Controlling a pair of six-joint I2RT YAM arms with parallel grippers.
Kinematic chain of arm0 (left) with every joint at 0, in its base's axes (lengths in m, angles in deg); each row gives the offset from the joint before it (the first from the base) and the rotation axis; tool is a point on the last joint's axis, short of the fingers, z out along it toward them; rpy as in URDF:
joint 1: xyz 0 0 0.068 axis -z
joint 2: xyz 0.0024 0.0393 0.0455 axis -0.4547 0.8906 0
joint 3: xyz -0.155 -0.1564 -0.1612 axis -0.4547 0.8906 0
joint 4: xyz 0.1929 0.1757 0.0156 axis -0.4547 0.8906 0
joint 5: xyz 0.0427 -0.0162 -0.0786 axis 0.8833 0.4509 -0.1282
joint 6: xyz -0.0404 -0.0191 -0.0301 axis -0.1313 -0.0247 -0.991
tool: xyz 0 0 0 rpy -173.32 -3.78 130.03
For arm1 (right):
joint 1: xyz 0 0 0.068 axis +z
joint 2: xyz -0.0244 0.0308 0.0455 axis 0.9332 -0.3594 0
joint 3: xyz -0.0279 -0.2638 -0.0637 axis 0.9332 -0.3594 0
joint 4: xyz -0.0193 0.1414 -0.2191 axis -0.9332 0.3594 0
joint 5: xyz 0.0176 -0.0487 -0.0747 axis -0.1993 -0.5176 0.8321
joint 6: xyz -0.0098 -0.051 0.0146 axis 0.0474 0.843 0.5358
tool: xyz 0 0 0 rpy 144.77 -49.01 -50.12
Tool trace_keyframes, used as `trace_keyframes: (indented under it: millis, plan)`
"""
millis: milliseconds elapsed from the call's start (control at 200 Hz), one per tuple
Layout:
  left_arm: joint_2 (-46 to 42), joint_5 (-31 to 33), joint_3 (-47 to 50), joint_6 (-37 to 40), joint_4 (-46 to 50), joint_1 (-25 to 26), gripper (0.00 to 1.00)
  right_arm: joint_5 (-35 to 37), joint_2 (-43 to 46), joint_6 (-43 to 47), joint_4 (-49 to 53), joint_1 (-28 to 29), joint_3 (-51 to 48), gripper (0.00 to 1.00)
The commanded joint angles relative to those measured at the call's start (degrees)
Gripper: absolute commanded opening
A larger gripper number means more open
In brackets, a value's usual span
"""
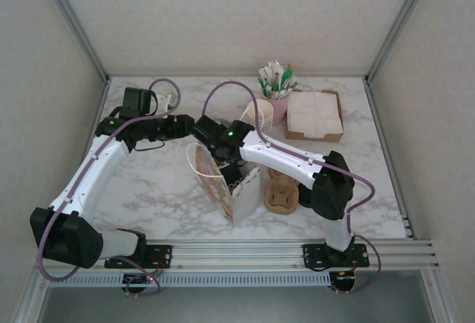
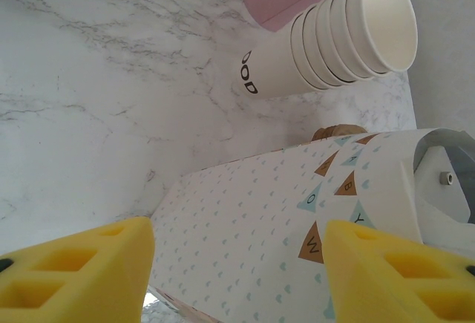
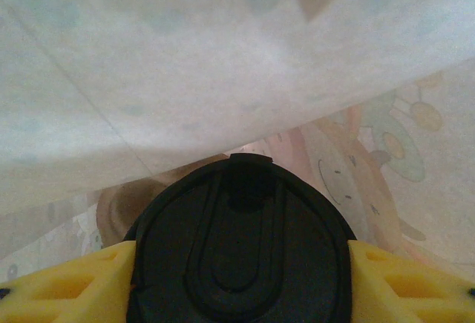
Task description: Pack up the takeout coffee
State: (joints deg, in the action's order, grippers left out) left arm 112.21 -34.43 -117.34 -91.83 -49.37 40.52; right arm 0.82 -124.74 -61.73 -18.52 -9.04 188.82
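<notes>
The takeout coffee shows its black lid from above, deep inside the patterned white paper bag. My right gripper reaches down into the bag's mouth, its yellow fingers pressed against both sides of the lid. The bag's inner wall hangs close over the lid. My left gripper hovers just left of the bag at its upper edge, open, with the bag's outer side lying beyond its spread fingers and nothing between them.
A stack of white paper cups lies behind the bag, next to a pink cup of green-and-white sticks. A brown box of napkins sits at the back right. A brown pulp cup carrier stands right of the bag.
</notes>
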Motion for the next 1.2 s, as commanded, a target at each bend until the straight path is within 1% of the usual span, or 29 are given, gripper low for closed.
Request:
trace_keyframes:
  millis: [0, 581, 661, 826, 1076, 1196]
  plan:
    - [-0.8, 0.8, -0.2, 0.9, 1.4, 0.5, 0.62, -6.8, -1.6, -2.5, 5.6, 1.3, -3.0, 0.62]
    - [-0.8, 0.9, -0.3, 1.1, 1.4, 0.5, 0.62, -7.0, -2.2, -2.3, 6.0, 1.5, -2.7, 0.63]
    - [-0.8, 0.9, -0.3, 1.1, 1.4, 0.6, 0.62, -6.9, -2.2, -2.3, 6.2, 1.5, -2.6, 0.65]
    - [-0.8, 0.9, -0.3, 1.1, 1.5, 0.6, 0.62, -6.9, -2.2, -2.3, 6.2, 1.6, -2.4, 0.66]
    - [-0.8, 0.9, -0.2, 1.1, 1.4, 0.6, 0.62, -6.0, -1.6, -2.1, 7.5, 2.1, -0.5, 0.81]
    - [-0.8, 0.9, -0.2, 1.1, 1.5, 0.6, 0.62, -5.1, -0.7, -1.9, 8.4, 2.4, 1.1, 0.84]
